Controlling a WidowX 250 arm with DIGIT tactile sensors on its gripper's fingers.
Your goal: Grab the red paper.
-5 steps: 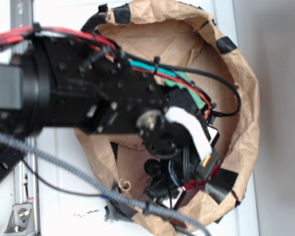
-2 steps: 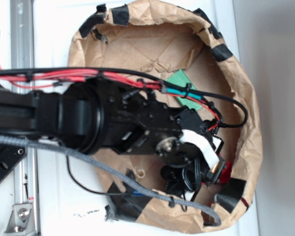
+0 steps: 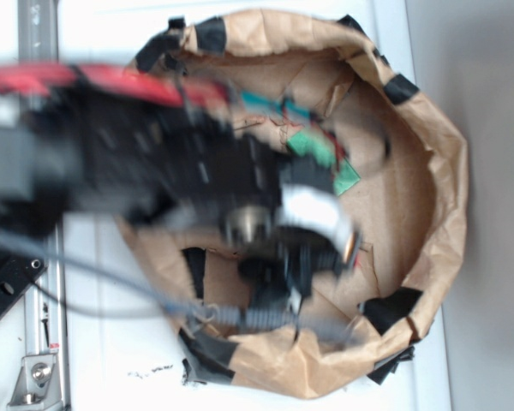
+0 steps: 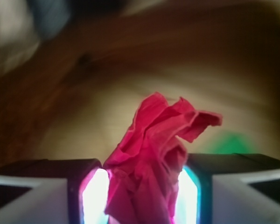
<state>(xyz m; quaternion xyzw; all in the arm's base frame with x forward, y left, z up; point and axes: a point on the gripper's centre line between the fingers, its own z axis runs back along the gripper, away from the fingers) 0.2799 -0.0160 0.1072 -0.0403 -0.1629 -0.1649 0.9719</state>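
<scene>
On my wrist view the gripper [image 4: 142, 196] is clamped on the red paper [image 4: 154, 163]: the wad sits pinched between the two fingers [image 4: 91, 196], its crumpled top sticking up above them. So I judge the grab made; what is left, if anything, is to lift it clear. Overhead, the arm [image 3: 154, 171] is blurred over the left half of the brown paper [image 3: 428, 171], hiding the wad. The green block [image 3: 330, 163] lies just right of the arm, toward the paper's middle.
</scene>
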